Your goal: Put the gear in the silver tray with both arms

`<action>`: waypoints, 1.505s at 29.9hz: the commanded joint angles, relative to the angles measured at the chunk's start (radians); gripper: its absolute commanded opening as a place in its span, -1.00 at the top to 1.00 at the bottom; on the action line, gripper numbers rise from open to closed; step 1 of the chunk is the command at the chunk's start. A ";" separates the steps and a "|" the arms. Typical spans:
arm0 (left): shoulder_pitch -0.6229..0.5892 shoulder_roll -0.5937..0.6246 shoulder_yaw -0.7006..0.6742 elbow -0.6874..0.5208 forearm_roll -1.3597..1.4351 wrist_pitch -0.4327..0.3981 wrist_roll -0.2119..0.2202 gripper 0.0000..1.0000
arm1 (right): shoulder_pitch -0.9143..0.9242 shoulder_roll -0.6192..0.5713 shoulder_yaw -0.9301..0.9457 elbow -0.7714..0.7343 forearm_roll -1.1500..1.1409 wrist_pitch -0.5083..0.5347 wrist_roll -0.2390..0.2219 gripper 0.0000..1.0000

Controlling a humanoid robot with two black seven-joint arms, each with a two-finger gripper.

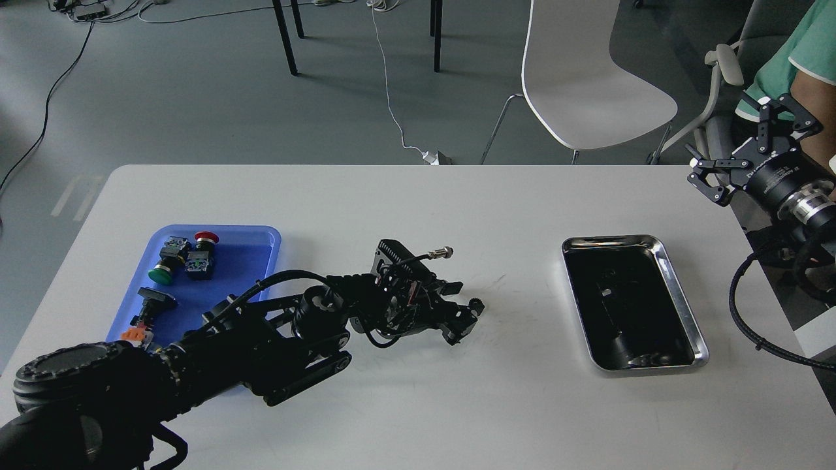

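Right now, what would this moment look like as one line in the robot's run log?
left gripper: mid-table, small dark gear at fingers | right gripper: open, raised off right edge | silver tray: no gear inside | blue tray: push-buttons

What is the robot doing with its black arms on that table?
The left gripper is over the middle of the white table, with a small black gear at its fingertips. The silver tray to its right is empty so far. The right gripper hangs open beyond the table's right edge. A blue tray on the left holds push buttons.
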 commanded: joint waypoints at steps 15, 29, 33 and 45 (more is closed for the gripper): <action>-0.225 0.141 -0.114 -0.124 -0.503 0.037 0.028 -0.93 | 0.037 0.013 -0.001 0.093 -0.121 0.000 -0.002 -0.92; -0.133 0.405 -0.490 -0.127 -1.077 0.131 0.046 -0.95 | 0.162 0.086 -0.101 0.213 -0.475 -0.039 -0.014 -0.92; -0.110 0.488 -0.492 -0.127 -1.365 0.134 0.043 -0.95 | 0.256 0.138 -0.227 0.210 -0.570 -0.042 -0.032 -0.92; 0.027 0.554 -0.549 -0.099 -1.741 0.056 0.041 -0.95 | 0.523 0.355 -0.641 0.213 -0.833 -0.079 -0.049 -0.92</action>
